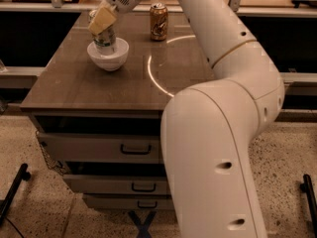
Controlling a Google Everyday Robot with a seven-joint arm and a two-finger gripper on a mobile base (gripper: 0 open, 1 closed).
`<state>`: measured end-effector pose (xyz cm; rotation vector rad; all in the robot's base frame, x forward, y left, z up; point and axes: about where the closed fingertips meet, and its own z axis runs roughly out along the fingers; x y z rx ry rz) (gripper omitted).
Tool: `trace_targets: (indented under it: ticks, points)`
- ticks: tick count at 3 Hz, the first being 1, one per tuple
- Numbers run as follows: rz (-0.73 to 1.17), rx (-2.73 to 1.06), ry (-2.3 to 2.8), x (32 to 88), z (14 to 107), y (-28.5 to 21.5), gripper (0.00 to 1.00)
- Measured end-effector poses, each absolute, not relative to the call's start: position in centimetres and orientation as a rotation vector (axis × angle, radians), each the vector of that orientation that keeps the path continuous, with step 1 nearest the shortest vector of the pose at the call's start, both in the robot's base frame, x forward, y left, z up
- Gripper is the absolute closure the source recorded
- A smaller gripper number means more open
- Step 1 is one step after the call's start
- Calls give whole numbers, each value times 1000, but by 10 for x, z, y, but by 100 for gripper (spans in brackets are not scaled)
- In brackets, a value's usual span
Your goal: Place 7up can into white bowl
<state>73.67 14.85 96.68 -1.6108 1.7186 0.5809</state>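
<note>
— Where's the gripper [102, 20]?

— Near the far-left corner of the tabletop [99, 90], letting go of the 7up can's upper half.

— And the can?

— Upright, base down inside the white bowl [112, 62]. A brown-gold can [158, 22] stands apart by the far edge.

— Next?

— It looks like the placing step. I'd say finish releasing, then lift straight up without tipping it.

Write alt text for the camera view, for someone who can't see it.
The gripper releases the 7up can upright inside the white bowl on a wooden table, the robot's large white arm filling the foreground. A brown-gold can stands apart, right of the bowl in the picture.
</note>
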Motion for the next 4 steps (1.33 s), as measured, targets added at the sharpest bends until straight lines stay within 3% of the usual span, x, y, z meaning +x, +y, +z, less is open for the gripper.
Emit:
trace_targets:
  ticks: [2,3,4]
  points:
    - [564,-1603,1817,741,941,141,0]
    - [551,-1531,1833,745,952,109,0]
    - [524,-1449,1798,744,975,46,0]
